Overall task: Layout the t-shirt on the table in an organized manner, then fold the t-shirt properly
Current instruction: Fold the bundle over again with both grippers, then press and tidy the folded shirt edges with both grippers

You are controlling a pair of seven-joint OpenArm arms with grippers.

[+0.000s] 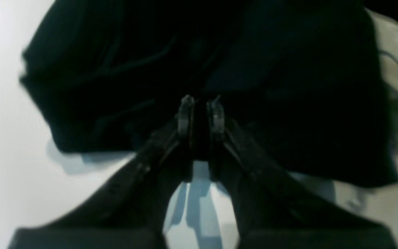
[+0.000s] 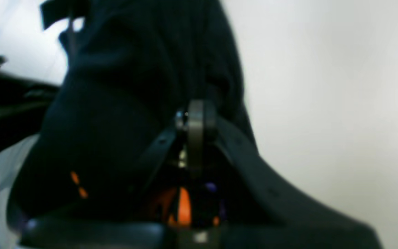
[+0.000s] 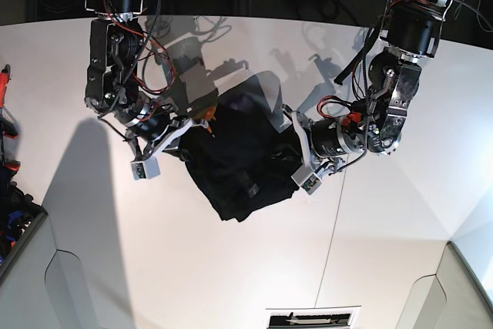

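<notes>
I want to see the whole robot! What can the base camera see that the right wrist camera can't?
Only the base view shows both arms, the left gripper at the t-shirt's other side, and the table's thin dark seam. Only the right wrist view shows the right gripper shut on the cloth up close, with orange collar band peeking out. Both show the black t-shirt bunched above the white table.

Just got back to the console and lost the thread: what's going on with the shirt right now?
Both arms have hold of the t-shirt. The right hand is pinched shut on cloth near the orange collar band, and the left hand is nipped onto another part of the fabric, its fingers nearly together. In the base view the shirt hangs bunched and creased between them over the middle of the table, not yet spread flat, so laying it out is not yet done and no fold has been started.
</notes>
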